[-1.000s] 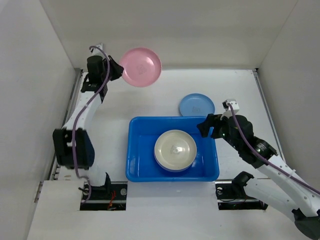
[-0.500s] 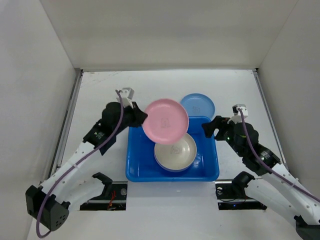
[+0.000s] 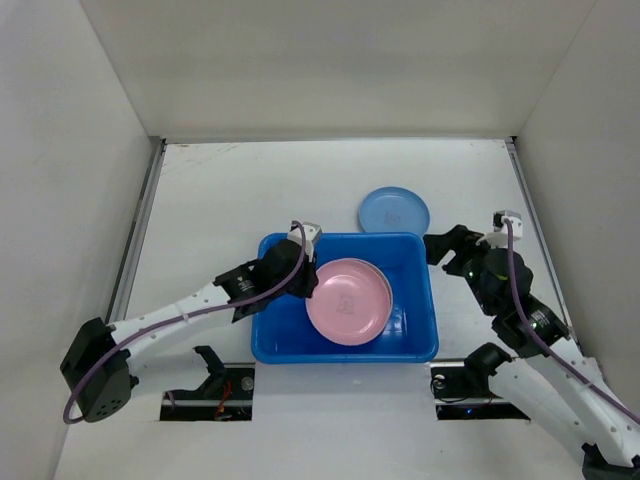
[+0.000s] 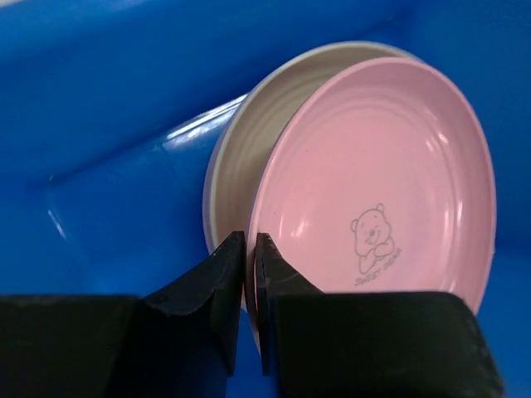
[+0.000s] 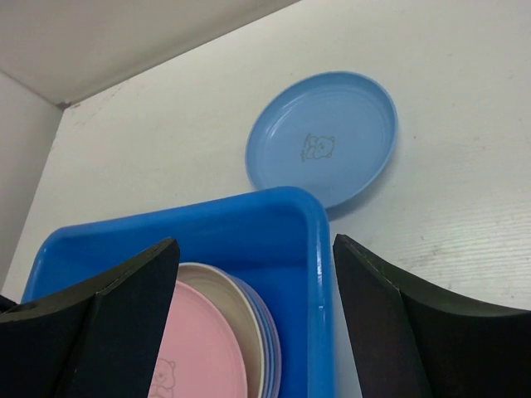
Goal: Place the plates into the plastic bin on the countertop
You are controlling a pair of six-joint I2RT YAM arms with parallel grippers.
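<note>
A pink plate (image 3: 349, 301) lies over the stack in the blue plastic bin (image 3: 345, 238), covering a cream plate (image 4: 249, 141). My left gripper (image 3: 308, 283) is shut on the pink plate's (image 4: 390, 166) left rim, jaws (image 4: 249, 249) pinching its edge inside the bin (image 4: 124, 99). I cannot tell whether the plate rests on the stack. A light blue plate (image 3: 394, 211) sits on the countertop (image 3: 230, 190) behind the bin's back right corner. My right gripper (image 3: 445, 248) hangs open and empty at the bin's right back corner (image 5: 255, 245), facing the blue plate (image 5: 323, 145).
Under the cream plate (image 5: 228, 298) show the edges of lilac and blue plates (image 5: 270, 340). White walls close in the countertop on three sides. A metal strip (image 3: 138, 235) runs along the left edge, another along the right (image 3: 528, 215).
My left arm swung the pink plate from the back left, over the bin's left side, down onto the stack. My right gripper drew back a little to the right, still open.
</note>
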